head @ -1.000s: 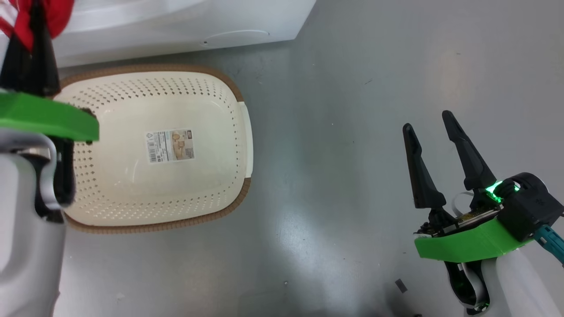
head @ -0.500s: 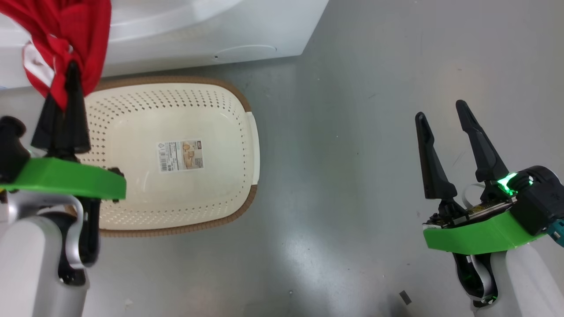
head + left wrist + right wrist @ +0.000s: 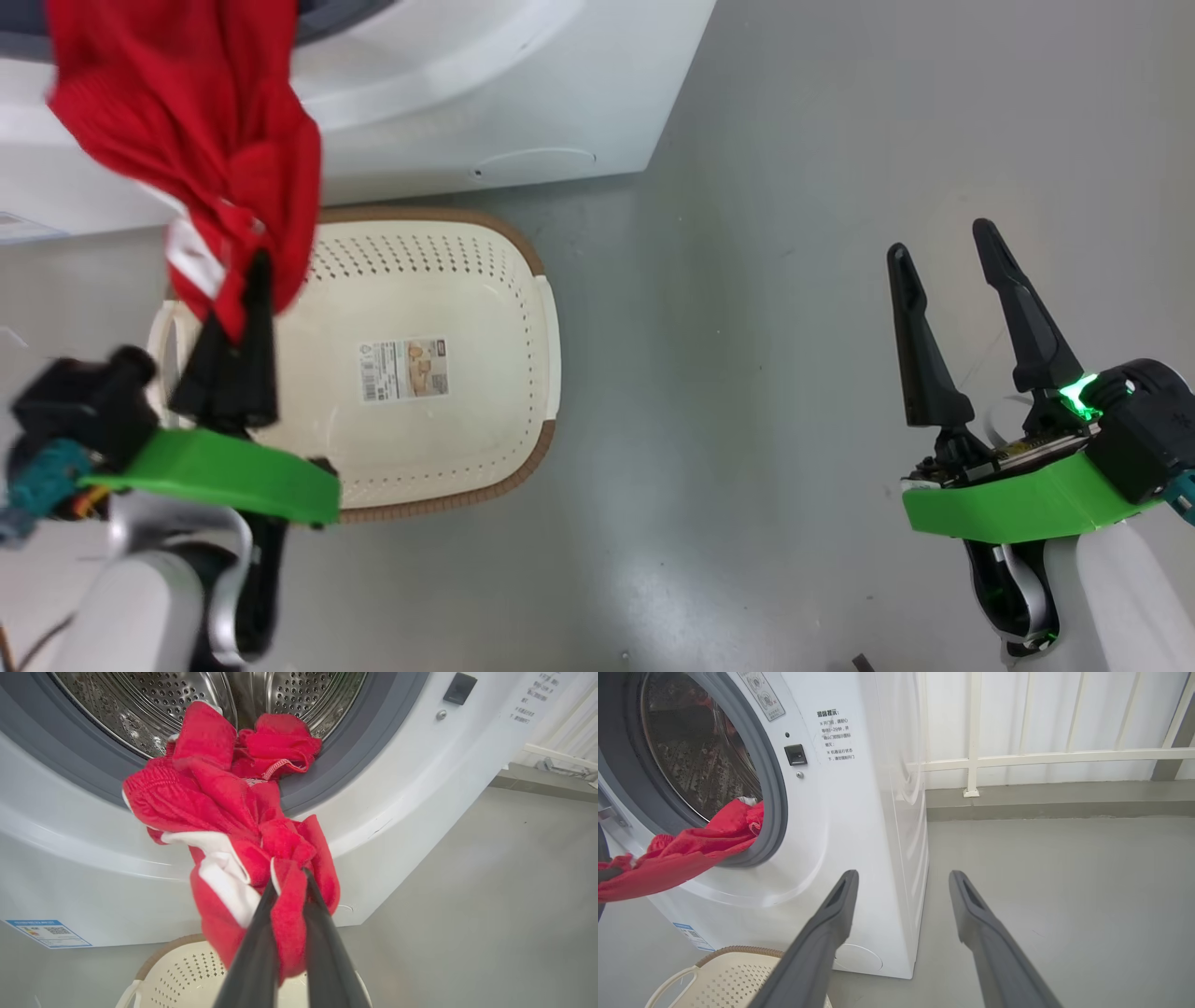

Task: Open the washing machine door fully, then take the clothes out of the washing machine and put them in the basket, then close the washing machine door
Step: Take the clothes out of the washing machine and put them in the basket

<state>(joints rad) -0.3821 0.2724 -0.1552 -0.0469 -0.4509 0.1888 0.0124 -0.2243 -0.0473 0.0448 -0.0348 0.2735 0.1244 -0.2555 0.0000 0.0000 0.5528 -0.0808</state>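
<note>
Left wrist view: clothes (image 3: 224, 807) half in drum (image 3: 140, 700)

A smooth grey floor (image 3: 794, 187) spreads across the scene, faintly scuffed in places and carrying a soft pale sheen (image 3: 644, 523) of reflected light. A small dark scrap (image 3: 852, 662) lies on it at the bottom edge of the head view. In the right wrist view a low grey kerb (image 3: 1064, 800) runs along the floor's far edge. Above it stands a white railing (image 3: 1041, 758) of upright bars and one cross rail, with a bright white surface behind it. A dark post (image 3: 1169, 751) rises at the railing's right end.
</note>
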